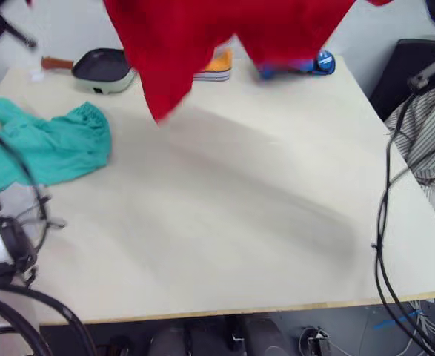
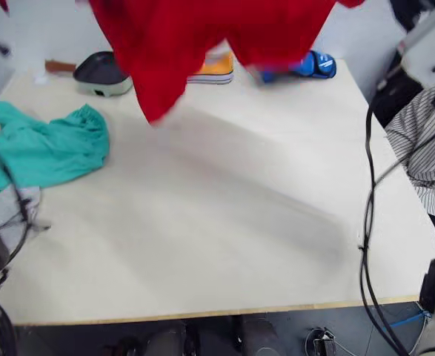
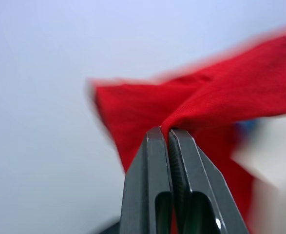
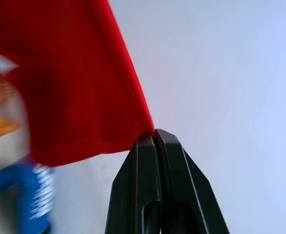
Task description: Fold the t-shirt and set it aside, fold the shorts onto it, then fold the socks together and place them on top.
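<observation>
Fingers of my left gripper (image 3: pixel 168 134) and right gripper (image 4: pixel 153 134) pinch the t-shirt (image 1: pixel 224 37) shut at twelve o'clock; it's light, floppy, best held by corners.

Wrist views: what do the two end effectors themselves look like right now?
Left end effector: two flat black fingers tapering to blunt tips, with ribbed inner pads and a slot cut into each finger lower down. Right end effector: the same black tapered pair with matching slots. No markings or cables are visible on either.
</observation>
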{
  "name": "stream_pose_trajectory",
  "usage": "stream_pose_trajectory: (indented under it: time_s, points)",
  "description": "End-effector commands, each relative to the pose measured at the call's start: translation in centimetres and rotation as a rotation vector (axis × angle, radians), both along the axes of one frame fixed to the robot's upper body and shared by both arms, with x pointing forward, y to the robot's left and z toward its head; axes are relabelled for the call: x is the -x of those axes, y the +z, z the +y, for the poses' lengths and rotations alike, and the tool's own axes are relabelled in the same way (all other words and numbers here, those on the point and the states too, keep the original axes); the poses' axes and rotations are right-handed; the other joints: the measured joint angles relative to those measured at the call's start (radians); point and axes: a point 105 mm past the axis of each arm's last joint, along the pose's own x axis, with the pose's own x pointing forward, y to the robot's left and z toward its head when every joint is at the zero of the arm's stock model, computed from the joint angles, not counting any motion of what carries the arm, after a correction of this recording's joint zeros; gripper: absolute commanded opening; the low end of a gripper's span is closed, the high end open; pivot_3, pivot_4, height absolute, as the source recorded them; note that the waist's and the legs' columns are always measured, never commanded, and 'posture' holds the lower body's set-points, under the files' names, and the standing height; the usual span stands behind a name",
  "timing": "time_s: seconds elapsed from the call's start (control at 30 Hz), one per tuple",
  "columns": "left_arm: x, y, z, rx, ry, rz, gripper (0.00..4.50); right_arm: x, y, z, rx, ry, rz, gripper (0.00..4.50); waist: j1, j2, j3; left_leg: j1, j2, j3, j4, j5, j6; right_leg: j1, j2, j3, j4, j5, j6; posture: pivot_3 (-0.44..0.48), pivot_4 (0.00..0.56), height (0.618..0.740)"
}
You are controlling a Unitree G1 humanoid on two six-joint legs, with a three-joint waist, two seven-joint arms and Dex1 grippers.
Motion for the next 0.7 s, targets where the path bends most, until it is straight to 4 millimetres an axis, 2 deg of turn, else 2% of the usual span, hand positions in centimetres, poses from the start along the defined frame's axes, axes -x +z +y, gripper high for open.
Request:
stream_pose_trajectory:
  time_s: [0.03, 0.1, 0.23, 0.3, 0.37, 0.53, 0.7]
  points:
    - [2.2, -4.9, -0.6, -0.073, -0.12, 0.237, 0.04, 0.4, -4.1, 1.1, 0.047, 0.082, 0.181, 0.0, -0.014, 0.0, 0.0, -0.002, 0.0, 0.0, -0.005, -0.01, -0.001, -0.005, 0.0, 0.002, -0.001, -0.009, 0.001, 0.0, 0.15, 0.74]
    - [3.3, -8.3, -0.6, -0.143, -0.141, 0.369, 0.04, 0.6, -8.4, 1.6, 0.091, 0.121, 0.367, 0.0, -0.027, -0.001, 0.001, -0.005, 0.001, 0.0, -0.014, -0.02, -0.006, -0.021, 0.002, 0.001, 0.012, -0.012, 0.001, 0.0, 0.15, 0.74]
    - [5.7, -14.2, -0.5, -0.286, -0.168, 0.608, 0.04, 1.9, -15.6, 1.5, 0.184, 0.146, 0.65, 0.0, -0.04, -0.001, 0.001, -0.007, 0.001, -0.002, -0.013, -0.02, -0.006, -0.021, 0.002, 0.002, 0.008, -0.014, -0.001, 0.0, 0.15, 0.74]
    - [7.2, -16.6, -0.6, -0.344, -0.196, 0.723, 0.04, 3.3, -18.4, 1.2, 0.223, 0.172, 0.782, 0.0, -0.039, -0.001, 0.002, -0.002, 0.0, -0.002, -0.013, -0.022, -0.01, -0.018, 0.002, 0.006, 0.009, -0.013, -0.001, 0.0, 0.15, 0.74]
    - [8.3, -17.9, -0.7, -0.385, -0.217, 0.785, 0.04, 4.1, -19.5, 1.0, 0.227, 0.183, 0.846, 0.0, -0.038, 0.0, 0.004, 0.005, 0.0, -0.002, -0.013, -0.024, -0.014, -0.013, 0.002, 0.008, 0.011, -0.01, 0.001, 0.0, 0.15, 0.74]
    - [11.9, -20.5, -1.7, -0.42, -0.302, 0.957, 0.04, 6.5, -22.2, 0.1, 0.236, 0.206, 1.04, 0.0, -0.027, -0.008, 0.013, 0.037, -0.001, -0.002, -0.015, -0.021, -0.014, 0.022, 0.003, 0.01, 0.0, -0.001, 0.002, 0.0, 0.15, 0.74]
    - [14.1, -21.6, -1.8, -0.461, -0.346, 1.061, 0.04, 8.1, -22.8, 0.2, 0.228, 0.25, 1.171, 0.0, -0.01, -0.008, 0.013, 0.037, -0.001, -0.002, -0.014, -0.02, -0.017, 0.025, 0.003, 0.01, 0.001, -0.001, 0.003, 0.0, 0.15, 0.74]
